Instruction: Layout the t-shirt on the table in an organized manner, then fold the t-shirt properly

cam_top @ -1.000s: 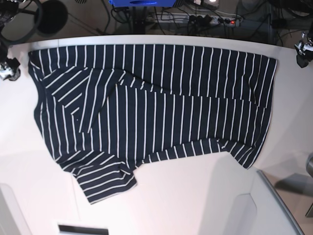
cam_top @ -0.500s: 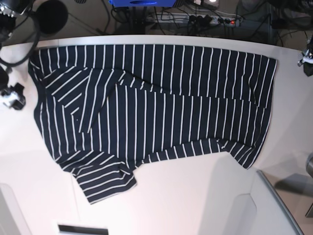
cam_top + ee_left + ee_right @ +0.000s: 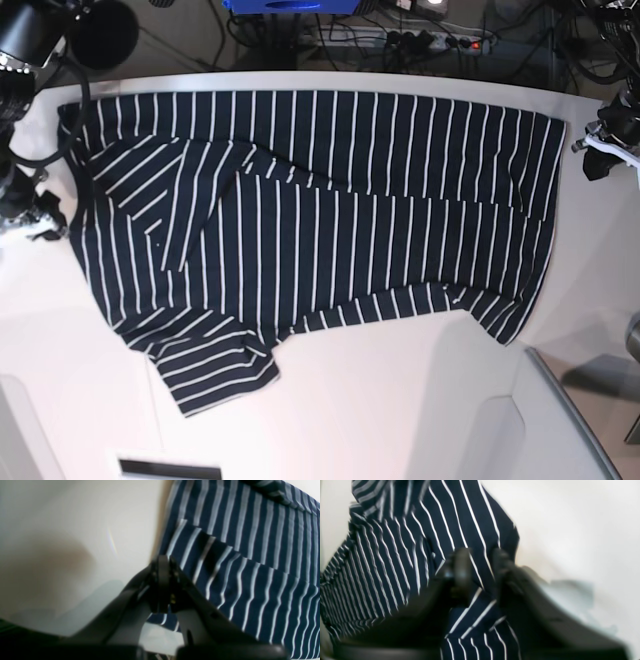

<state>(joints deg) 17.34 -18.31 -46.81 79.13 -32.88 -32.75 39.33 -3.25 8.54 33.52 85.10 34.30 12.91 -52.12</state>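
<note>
The t-shirt [image 3: 320, 220], dark navy with thin white stripes, lies spread on the white table [image 3: 400, 400], one sleeve pointing to the near left. My right gripper [image 3: 45, 225] hovers at the shirt's left edge. The blurred right wrist view shows its fingers [image 3: 461, 562] a little apart over the t-shirt [image 3: 395, 555], with nothing pinched between them. My left gripper [image 3: 590, 150] hangs just off the shirt's far right corner. In the left wrist view the left gripper [image 3: 163, 558] is shut and empty, over bare table [image 3: 75, 530] beside the t-shirt's hem [image 3: 250, 555].
Cables and a power strip [image 3: 440, 40] run behind the table's curved far edge. A black round object [image 3: 105, 35] sits at the back left. Grey panels [image 3: 560, 410] rise at the near right and near left corners.
My right arm has moved down the left side to the shirt's left edge. The left arm has come inward toward the shirt's right corner. The shirt has not moved.
</note>
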